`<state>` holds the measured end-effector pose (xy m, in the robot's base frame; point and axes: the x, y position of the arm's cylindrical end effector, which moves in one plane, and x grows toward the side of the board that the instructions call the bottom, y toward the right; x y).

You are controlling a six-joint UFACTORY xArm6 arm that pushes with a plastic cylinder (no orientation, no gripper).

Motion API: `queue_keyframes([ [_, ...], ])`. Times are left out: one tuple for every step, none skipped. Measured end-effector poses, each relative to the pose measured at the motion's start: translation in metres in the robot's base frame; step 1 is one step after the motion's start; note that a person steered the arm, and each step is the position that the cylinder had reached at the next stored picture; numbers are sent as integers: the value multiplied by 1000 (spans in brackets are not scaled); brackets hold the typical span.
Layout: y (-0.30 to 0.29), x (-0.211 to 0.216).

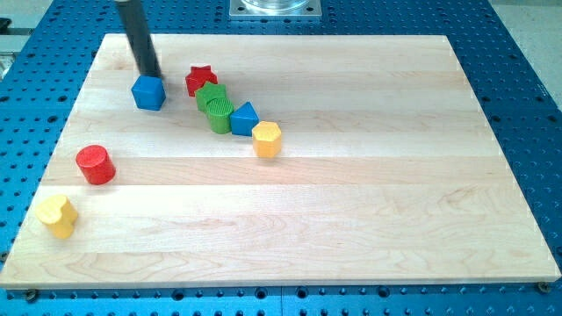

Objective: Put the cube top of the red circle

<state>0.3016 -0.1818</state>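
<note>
The blue cube (pixel 148 92) sits on the wooden board (pixel 351 202) near its top left. The red circle, a short red cylinder (pixel 95 164), stands lower down at the view's left, well below and left of the cube. My tip (pixel 151 74) is at the cube's top edge, touching or nearly touching it from the view's top.
A red star (pixel 201 80), two green blocks (pixel 214 107), a blue triangle (pixel 244 118) and a yellow hexagon (pixel 267 139) lie in a diagonal row right of the cube. A yellow heart-shaped block (pixel 57 215) sits at the bottom left.
</note>
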Motion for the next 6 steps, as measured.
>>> queue_keyframes([
  [-17,56],
  [-35,89],
  [19,74],
  [55,105],
  [17,136],
  [-10,138],
])
